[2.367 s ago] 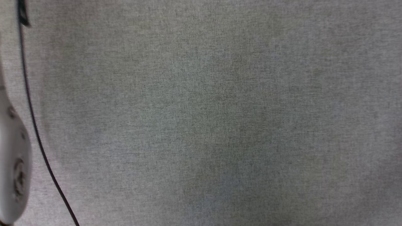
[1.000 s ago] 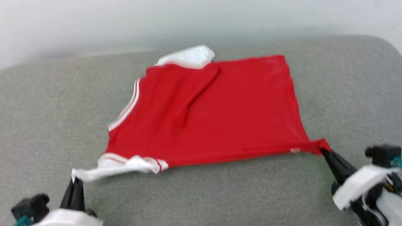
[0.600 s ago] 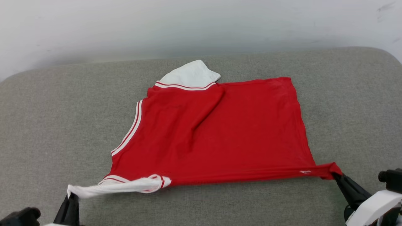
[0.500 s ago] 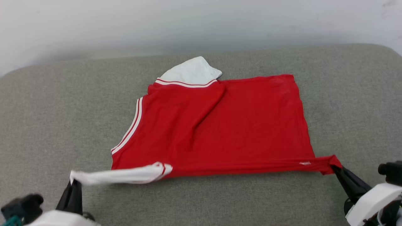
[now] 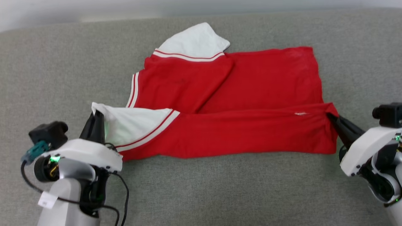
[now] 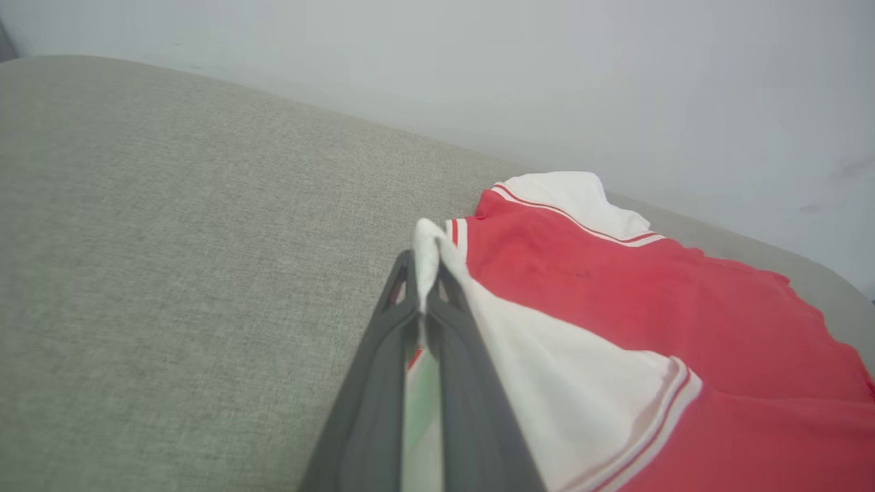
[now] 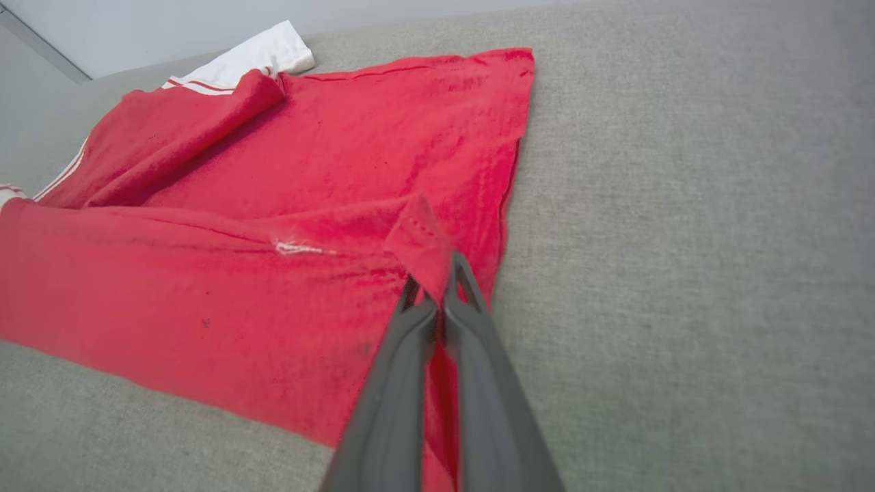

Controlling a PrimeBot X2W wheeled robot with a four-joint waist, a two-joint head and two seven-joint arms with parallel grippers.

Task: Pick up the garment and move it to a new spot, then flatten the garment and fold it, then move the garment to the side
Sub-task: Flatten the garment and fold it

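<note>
Folding, seemingly, the flattened garment (image 5: 251, 135): clamping its white sleeve (image 5: 132, 124) in the left gripper (image 5: 94, 114), hem corner (image 5: 330, 110) in the right gripper (image 5: 330, 116); awaiting further folds and moving aside.

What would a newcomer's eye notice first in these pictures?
The red garment with white sleeves lies spread across the middle of the grey cushion. The left gripper pinches a white sleeve at its near left, and the right gripper pinches its red corner at the near right.
</note>
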